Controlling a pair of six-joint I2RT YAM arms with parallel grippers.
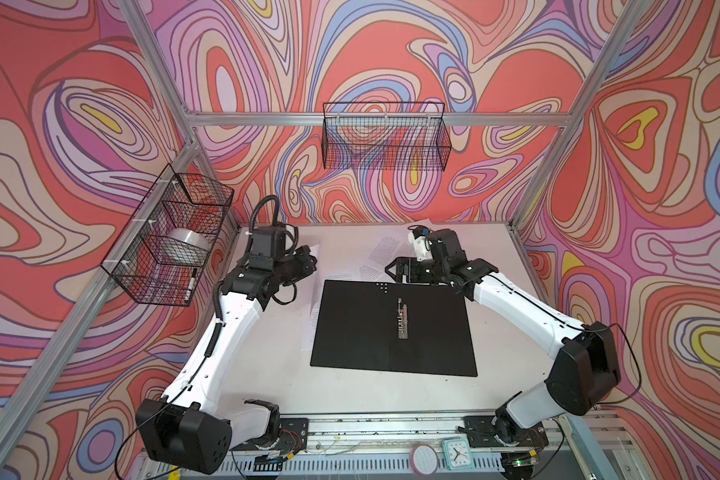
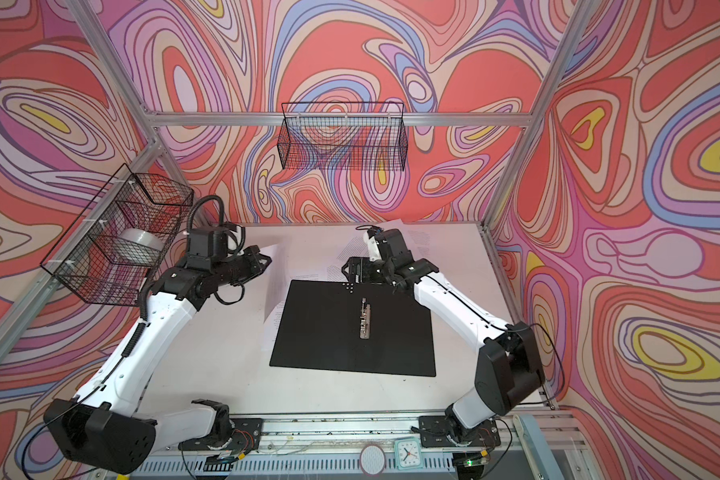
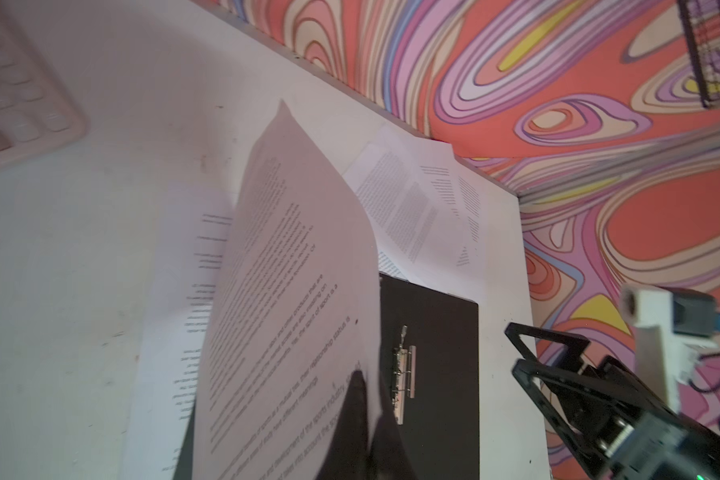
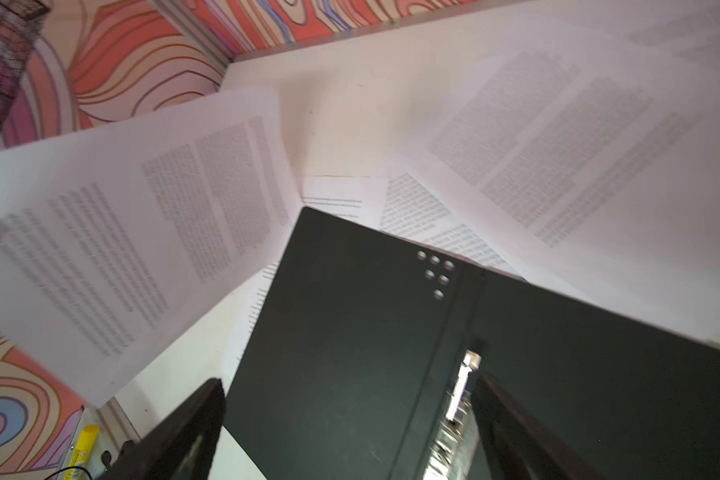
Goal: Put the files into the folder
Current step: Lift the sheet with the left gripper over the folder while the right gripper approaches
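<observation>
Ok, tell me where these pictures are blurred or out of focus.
Right wrist view: the lifted sheet is smeared, the folder's metal clip soft. Left wrist view: the calculator is blurred, the sheet's nearer print legible. Both top views: folder edges crisp.

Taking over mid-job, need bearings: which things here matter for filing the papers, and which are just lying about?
Job: open folder; pinched sheet in the left gripper; loose sheets behind the folder.
Lying about: calculator; tape roll; marker; clock.
</observation>
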